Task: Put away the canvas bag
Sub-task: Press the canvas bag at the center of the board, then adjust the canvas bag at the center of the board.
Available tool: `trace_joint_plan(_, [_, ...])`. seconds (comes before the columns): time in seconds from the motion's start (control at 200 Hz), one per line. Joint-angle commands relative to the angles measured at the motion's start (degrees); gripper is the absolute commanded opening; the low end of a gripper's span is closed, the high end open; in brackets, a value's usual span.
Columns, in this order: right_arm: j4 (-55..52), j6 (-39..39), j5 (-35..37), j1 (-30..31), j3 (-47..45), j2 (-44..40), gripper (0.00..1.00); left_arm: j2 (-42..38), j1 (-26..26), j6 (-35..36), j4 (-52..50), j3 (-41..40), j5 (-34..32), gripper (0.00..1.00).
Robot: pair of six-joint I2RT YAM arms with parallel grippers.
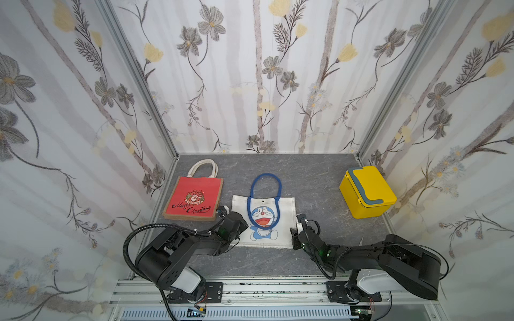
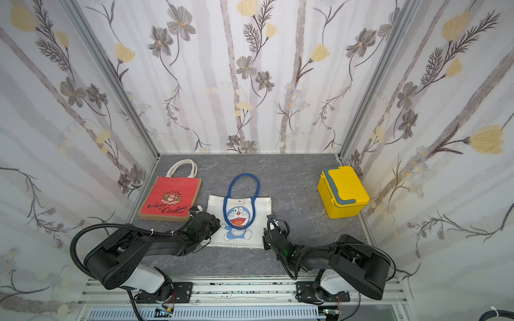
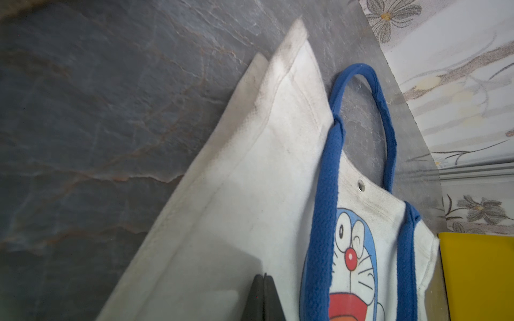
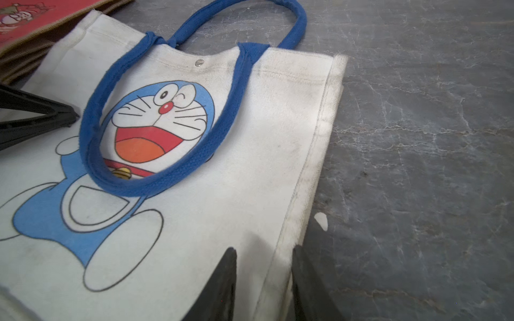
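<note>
The white canvas bag, blue-handled with a cartoon-cat print, lay flat midway across the grey marbled counter, nearer its front edge. The left gripper was over the bag's left side, jaws pressed together; a pinch on cloth could not be told. The right gripper had its jaws spread astride the bag's right seam. A red Christmas jute bag lay near the back left corner and a yellow lidded plastic box near the back right corner.

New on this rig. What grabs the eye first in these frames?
The white, blue-handled canvas bag with its cartoon cat lies flat mid-table. The left gripper is shut at one side edge, and the right gripper is open astride the other. Farther back are a red Christmas bag on the robot's left and a yellow box on its right.
</note>
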Motion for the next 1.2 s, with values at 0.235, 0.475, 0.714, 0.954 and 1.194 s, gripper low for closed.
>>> trace_joint_plan(0.235, [-3.53,4.13,-1.07,3.43,-1.01,4.31,0.22,2.32,0.34,1.8,-3.2,0.89,4.72,0.04])
trace_joint_plan(0.475, [-6.81,0.3,1.59,3.94,-3.03,-9.91,0.28,3.83,0.38,1.51,-0.15,0.06,5.0,0.04])
trace_joint_plan(0.714, [-3.39,-14.32,-2.16,0.68,0.76,-18.53,0.35,3.02,0.32,2.29,1.39,-0.36,6.32,0.07])
trace_joint_plan(0.954, [-4.48,-21.08,-15.2,-2.74,10.41,-10.79,0.52,-1.83,0.89,1.37,0.02,-2.07,6.58,0.14])
trace_joint_plan(1.194, [-5.49,-19.63,-23.24,-2.52,16.84,1.53,0.61,-10.33,1.67,-1.35,-4.22,-2.53,8.27,0.19])
